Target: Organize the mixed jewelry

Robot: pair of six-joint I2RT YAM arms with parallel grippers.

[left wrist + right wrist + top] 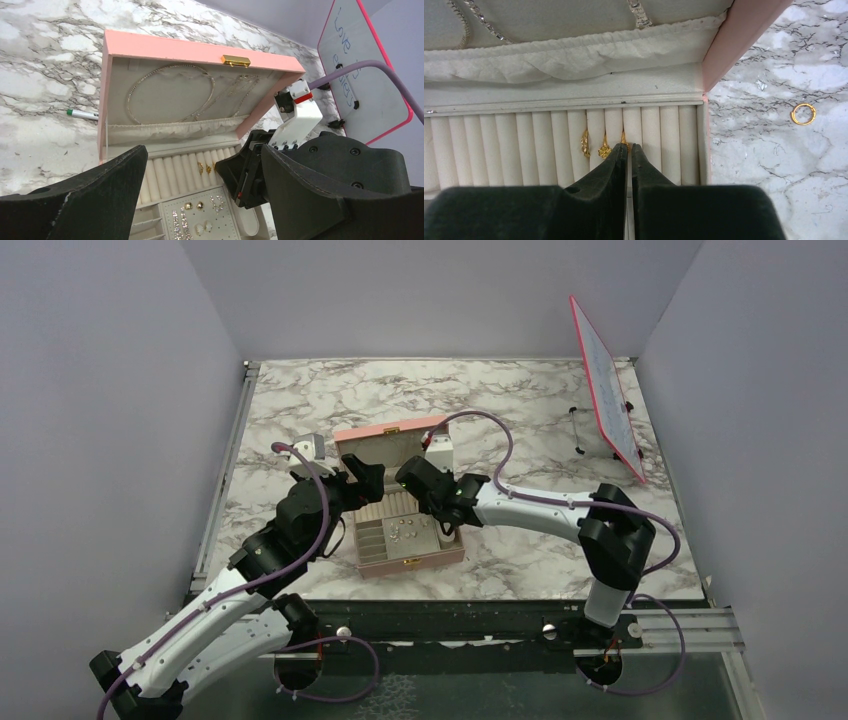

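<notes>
Right gripper (629, 148): being held almost closed at the ring rolls (524, 145); whether a ring is gripped cannot be told.
Left gripper (204, 157): being held wide, empty.
Gold rings (604, 149): being held in the rolls near the pink box's (734, 45) right edge; loose ring (802, 114) being seen on the desk (774, 175) just beside it.
Handling: judged light, stiff, slippery; best pinched across the band.

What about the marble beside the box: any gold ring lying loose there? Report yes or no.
Yes, one gold ring lies on the marble table, just outside the pink box.
</notes>
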